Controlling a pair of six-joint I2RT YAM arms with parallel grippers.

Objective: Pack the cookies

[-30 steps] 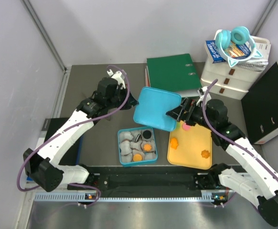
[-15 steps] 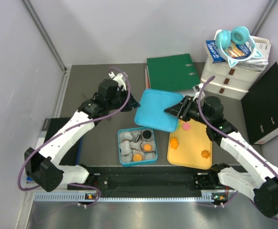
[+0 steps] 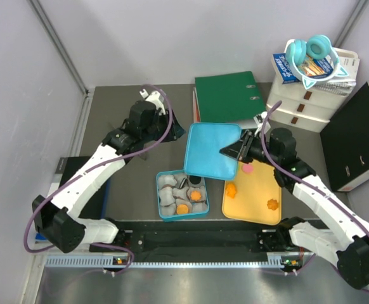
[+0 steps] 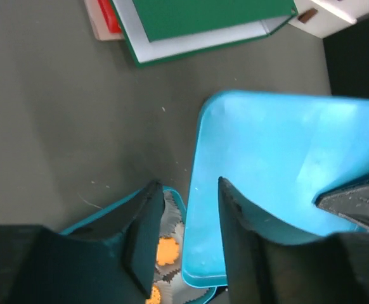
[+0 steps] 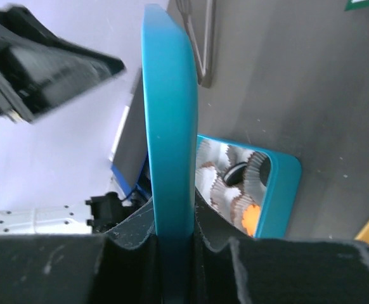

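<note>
- Between the fingers of the right gripper (image 3: 234, 151), the teal lid (image 3: 211, 150) is clamped by its right edge. The right wrist view shows that edge squeezed from both sides.
- The left gripper (image 3: 170, 135) hangs just beside the lid's left edge, jaws spread and holding nothing. In its own wrist view, bare table, a corner of the box and the lid's left edge show through the gap.
- The lid is held up off the table. From above, its near edge overlaps the far right corner of the teal box (image 3: 160, 201).
- Inside the box lie grey-white paper liners (image 3: 167, 193). Two orange cookies (image 3: 196, 196) sit in liners towards its right and near sides, and a black cookie (image 3: 196, 180) is partly under the lid.
- Just right of the box, the yellow-orange tray (image 3: 255, 190) lies flat on the table. A pink cookie (image 3: 248, 169) sits at its far end, near the right gripper.
- Two orange flower cookies (image 3: 231, 189) lie well apart on the tray, one at its left side and one towards the near right.
- Farther back are a green binder (image 3: 226, 95) and a white drawer unit (image 3: 302, 107) topped with teal headphones (image 3: 311, 49).
</note>
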